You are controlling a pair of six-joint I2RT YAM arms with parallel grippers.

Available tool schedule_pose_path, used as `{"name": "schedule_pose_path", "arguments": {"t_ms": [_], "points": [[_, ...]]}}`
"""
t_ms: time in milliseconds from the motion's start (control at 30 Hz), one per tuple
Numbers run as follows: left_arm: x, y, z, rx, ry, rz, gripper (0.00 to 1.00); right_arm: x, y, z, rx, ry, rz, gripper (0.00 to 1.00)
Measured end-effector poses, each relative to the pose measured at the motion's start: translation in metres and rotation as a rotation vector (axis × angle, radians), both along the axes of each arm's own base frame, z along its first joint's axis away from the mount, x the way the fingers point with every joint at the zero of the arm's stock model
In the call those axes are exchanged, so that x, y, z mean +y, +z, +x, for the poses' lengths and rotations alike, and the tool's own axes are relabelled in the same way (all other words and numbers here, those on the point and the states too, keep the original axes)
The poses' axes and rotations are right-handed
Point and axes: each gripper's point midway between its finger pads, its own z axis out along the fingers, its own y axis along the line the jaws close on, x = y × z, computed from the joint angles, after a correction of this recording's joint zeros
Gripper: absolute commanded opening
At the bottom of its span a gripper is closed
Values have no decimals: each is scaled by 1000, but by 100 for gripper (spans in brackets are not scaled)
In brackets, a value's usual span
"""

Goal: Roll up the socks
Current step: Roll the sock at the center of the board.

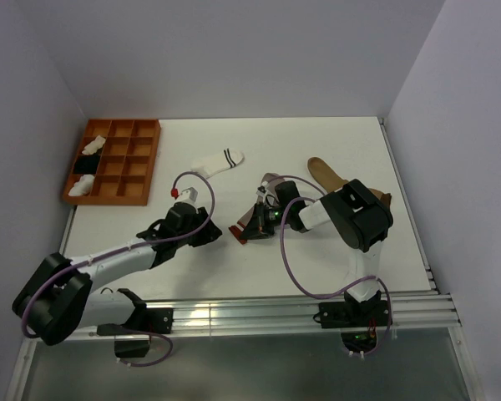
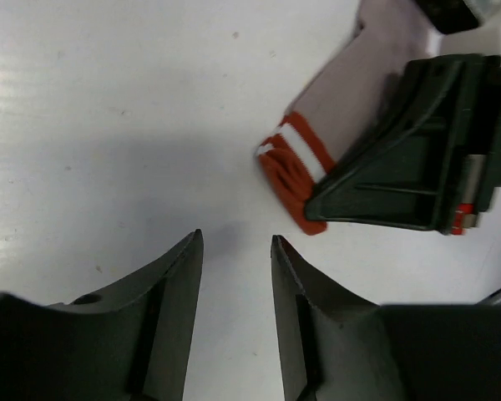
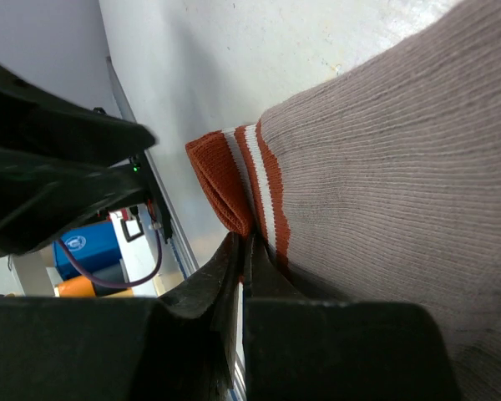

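The grey sock (image 1: 256,209) with a red-and-white striped cuff (image 2: 294,165) lies mid-table. My right gripper (image 3: 244,243) is shut on the cuff edge of this grey sock (image 3: 384,167), pinching the folded red band. My left gripper (image 2: 236,239) hovers just short of the cuff, jaws apart with only bare table between them. In the top view the left gripper (image 1: 212,235) sits left of the cuff and the right gripper (image 1: 255,220) is over the sock. The short white striped sock (image 1: 219,162) lies further back. The tan-brown sock (image 1: 324,175) lies back right, partly hidden by the right arm.
An orange compartment tray (image 1: 140,155) stands at the back left, holding white bundles (image 1: 93,147) and a black bundle (image 1: 85,164) in its left cells. Purple cables loop over both arms. The right gripper's body (image 2: 417,159) fills the space right of the cuff.
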Motion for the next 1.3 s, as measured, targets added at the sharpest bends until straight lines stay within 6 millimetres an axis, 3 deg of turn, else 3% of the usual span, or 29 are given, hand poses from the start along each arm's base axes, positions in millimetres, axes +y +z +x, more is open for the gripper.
{"name": "schedule_pose_path", "arguments": {"t_ms": [167,300,833,1300], "points": [[0,-29,-4,76,-6,53,41,0,0,0,0,0,0,0],[-4,-37,-5,95,-19,58,41,0,0,0,2,-1,1,0],[-30,-38,15,76,-51,7,39,0,-1,0,4,2,9,1],[-34,-38,17,78,-44,-14,40,1,-1,0,5,7,14,0]]}}
